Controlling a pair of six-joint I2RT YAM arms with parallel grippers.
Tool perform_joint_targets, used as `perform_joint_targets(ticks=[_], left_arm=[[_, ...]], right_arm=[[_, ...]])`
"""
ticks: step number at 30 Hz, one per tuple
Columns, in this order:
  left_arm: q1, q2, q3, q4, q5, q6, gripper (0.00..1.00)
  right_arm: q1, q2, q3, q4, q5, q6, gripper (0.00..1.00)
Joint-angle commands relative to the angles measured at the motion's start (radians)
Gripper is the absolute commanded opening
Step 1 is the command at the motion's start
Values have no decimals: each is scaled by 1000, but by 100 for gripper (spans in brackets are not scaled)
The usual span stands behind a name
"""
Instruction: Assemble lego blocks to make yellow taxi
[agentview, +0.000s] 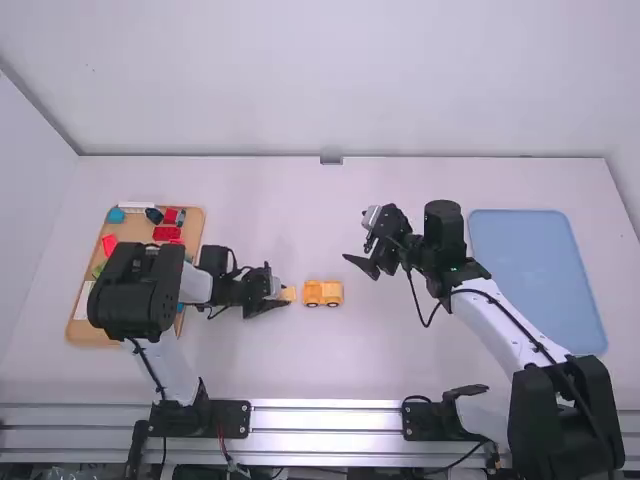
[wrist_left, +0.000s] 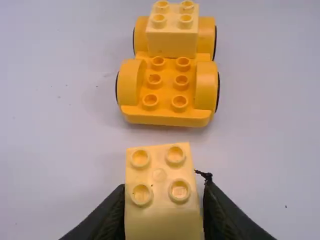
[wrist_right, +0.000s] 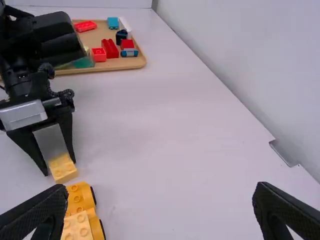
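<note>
The left gripper (agentview: 280, 296) had its two fingers closed around the sides of a pale yellow block (wrist_left: 159, 172), pinching it with four round studs facing up. This block was near the wheeled base (agentview: 323, 293), with a gap between them. The base, a deeper orange-yellow, stood upright on its wheels on the white table (agentview: 400, 365), with open studs at the end nearest the held block. A second pale yellow block (wrist_left: 172, 40), also four-studded, sat on top of the base at the end farther from the left gripper. Beyond the base, toward the right arm and a little farther up the table, the right gripper (agentview: 360, 267) had its fingers spread wide with nothing between them, apart from the blocks and base. Farther out, at the left side of the table, lay a wooden tray (agentview: 132, 230), partly covered by the left arm. It held red blocks (wrist_right: 110, 48), a teal block (wrist_right: 113, 22), a dark blue piece (wrist_right: 121, 35) and other coloured pieces. At the table's right side, beyond the right gripper, lay a light blue tray (agentview: 540, 280).
</note>
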Motion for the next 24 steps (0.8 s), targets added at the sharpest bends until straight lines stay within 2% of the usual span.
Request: perform_joint_targets(ticks=[1, 3, 7, 11, 17, 20, 24], left_arm=[[-1, 11, -21, 26, 14, -19, 30], [-1, 11, -37, 58, 13, -19, 28], [-1, -8, -47, 80, 13, -71, 32], [-1, -98, -47, 24, 14, -71, 30], [-21, -256, -47, -104, 14, -71, 26], [-45, -335, -47, -158, 14, -71, 26], [-98, -354, -47, -152, 16, -71, 28]], right_arm=[[6, 5, -6, 0, -9, 5, 98], [11, 5, -6, 0, -10, 5, 98], [3, 5, -6, 2, -10, -24, 98], [-23, 5, -6, -3, -3, -126, 98], [-44, 8, -6, -52, 12, -92, 98], [-31, 57, -25, -96, 37, -216, 98], [-2, 195, -67, 4, -47, -263, 98]])
